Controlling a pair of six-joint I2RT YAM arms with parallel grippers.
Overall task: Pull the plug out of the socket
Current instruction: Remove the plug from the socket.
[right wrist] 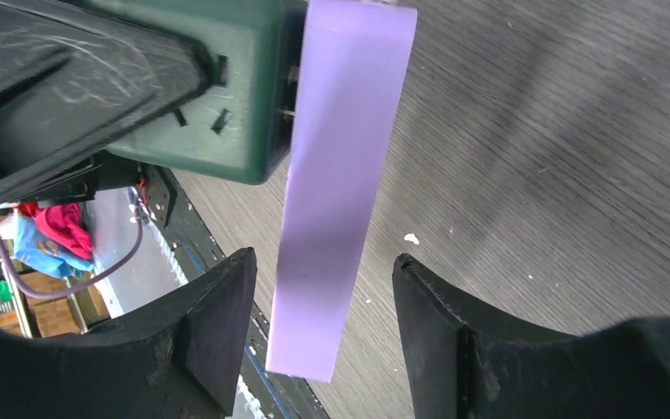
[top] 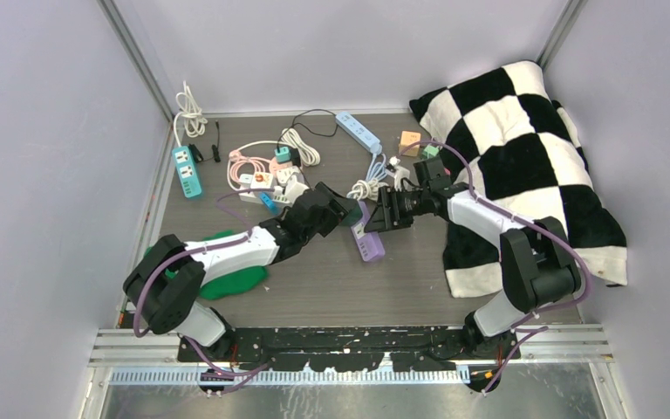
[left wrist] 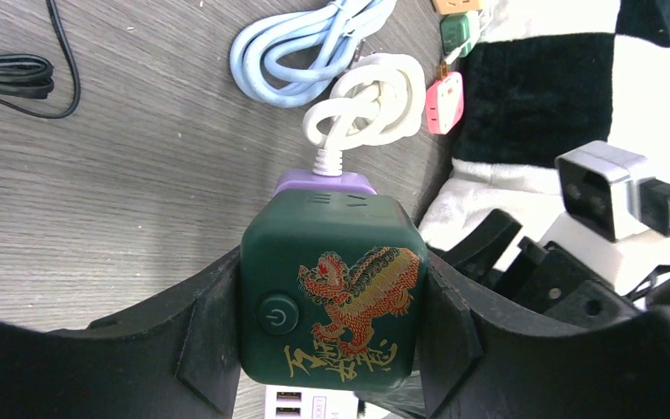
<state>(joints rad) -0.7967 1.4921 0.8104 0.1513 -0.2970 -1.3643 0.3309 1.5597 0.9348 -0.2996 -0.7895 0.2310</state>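
My left gripper (left wrist: 331,327) is shut on the plug, a dark green cube (left wrist: 331,297) with a red and gold dragon print and a power button. The cube sits against the socket, a lilac power strip (right wrist: 336,175) with a knotted white cord (left wrist: 371,100). In the right wrist view, metal prongs show in a thin gap between the green cube (right wrist: 218,87) and the strip. My right gripper (right wrist: 323,323) is open, with the strip's end hanging between its fingers (right wrist: 218,323), free on both sides. From above, both grippers meet mid-table at the strip (top: 368,243).
A black and white checkered cushion (top: 523,157) fills the right side. Other power strips (top: 188,170) and coiled cords (top: 301,148) lie at the back left. A green object (top: 231,279) lies under the left arm. A pink adapter (left wrist: 445,103) rests by the cushion.
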